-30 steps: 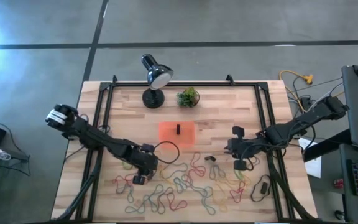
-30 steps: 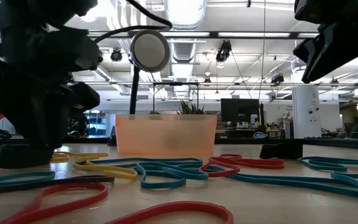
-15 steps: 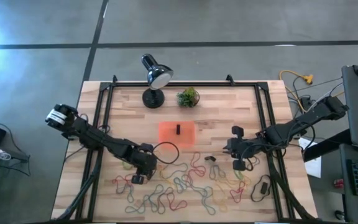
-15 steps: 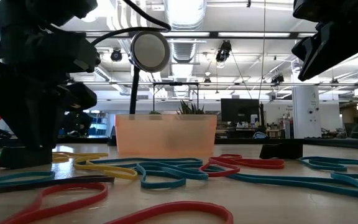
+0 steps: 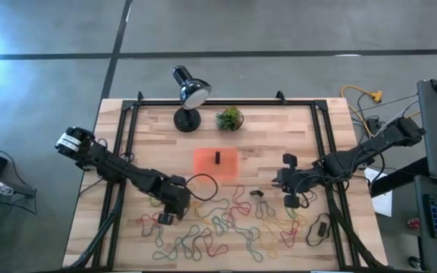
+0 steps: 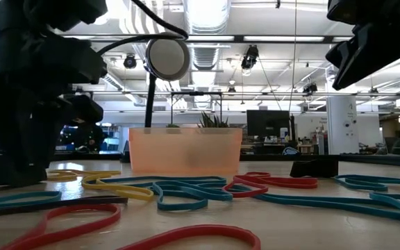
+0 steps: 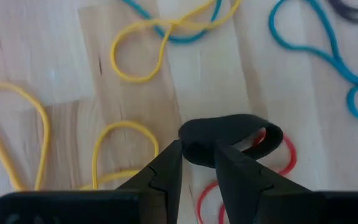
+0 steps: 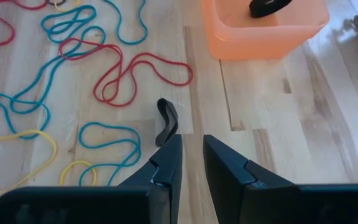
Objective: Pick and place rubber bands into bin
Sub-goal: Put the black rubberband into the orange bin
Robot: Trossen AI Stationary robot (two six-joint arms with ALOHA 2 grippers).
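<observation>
Wooden table strewn with rubber bands.

The right hand hangs above the wooden counter, its two dark fingers a narrow gap apart with nothing between them. A black band lies just past the tips. Red, blue and yellow bands sprawl beside it. The orange bin holds a black piece.
</observation>
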